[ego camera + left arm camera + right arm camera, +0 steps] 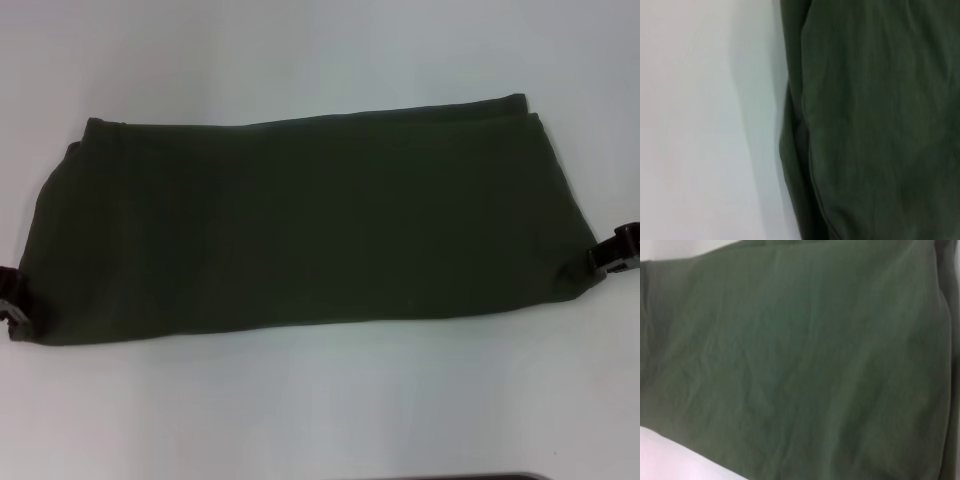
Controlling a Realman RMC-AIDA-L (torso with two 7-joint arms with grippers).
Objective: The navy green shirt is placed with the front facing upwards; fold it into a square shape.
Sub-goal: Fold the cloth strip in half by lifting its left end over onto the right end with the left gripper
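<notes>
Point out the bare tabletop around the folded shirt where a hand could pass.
Free: the white table beyond the olive green shirt, and the strip in front of it. Crowded: both short ends, with the left gripper and right gripper.

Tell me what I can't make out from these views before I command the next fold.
- Left gripper: head view, cut off by the frame edge at the near left corner of the dark olive-green cotton shirt; jaws unreadable.
- Right gripper: head view, cut off at the shirt's right end; grip unclear.
- Chest lettering, collar, sleeves: folded under in every view.
- Both wrist views: only cloth and white table.
</notes>
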